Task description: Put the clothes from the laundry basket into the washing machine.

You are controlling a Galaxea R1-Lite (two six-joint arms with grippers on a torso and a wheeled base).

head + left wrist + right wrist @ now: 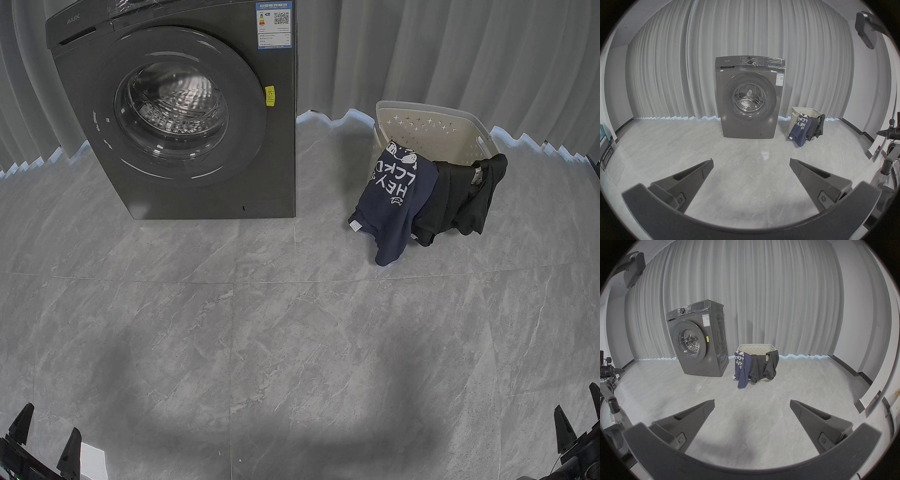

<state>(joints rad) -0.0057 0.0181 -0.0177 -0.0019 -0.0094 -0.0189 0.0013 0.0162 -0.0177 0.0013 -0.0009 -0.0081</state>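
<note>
Clothes [400, 194] are in neither gripper. The left gripper [50, 422] sits low at about 7 o'clock in the head view, its two dark fingers spread wide with nothing between them; the left wrist view shows the same wide gap over bare floor [750, 187]. The right gripper [575, 400] sits at about 5 o'clock, likewise wide apart and holding nothing, as the right wrist view [752, 401] confirms. Both are well apart from the laundry.

Grey tiled floor [300, 325] lies between them and the task's things. At about 1 o'clock stands the pale laundry basket [431, 128], upright against the curtain [437, 56]. A navy shirt [395, 200] with white print hangs over its near rim, its hem reaching the floor. Just beside it, toward 2 o'clock, a black garment [459, 197] drapes over the same rim, touching the shirt.

At about 11 o'clock stands the dark grey washing machine [187, 112], near the basket but not touching it. Its round door [172, 109] looks shut, the drum visible through the glass, though that is hard to tell.
</note>
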